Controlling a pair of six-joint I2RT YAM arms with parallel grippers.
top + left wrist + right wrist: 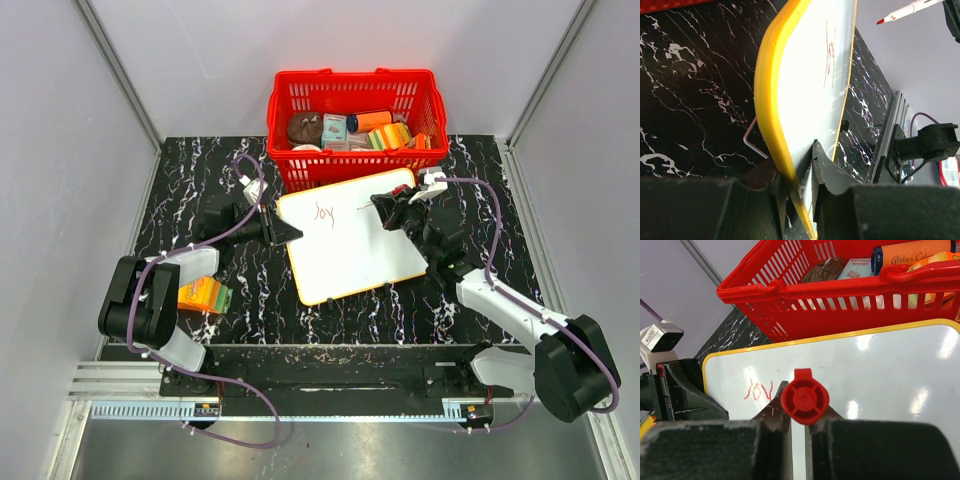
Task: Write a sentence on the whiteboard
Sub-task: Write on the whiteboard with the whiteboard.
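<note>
We see the board (350, 255) just in front of the basket (330, 168). The left gripper (290, 233) is pinched tight on its edge. The right gripper (385, 208) squeezes a marker (804, 397) (its back end is red) over the board. One red word (322, 212), "joy", sits near the basket end.

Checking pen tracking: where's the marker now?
Top view, centre-right: the marker sits in the right gripper, tip over the whiteboard just right of the red writing.
</note>
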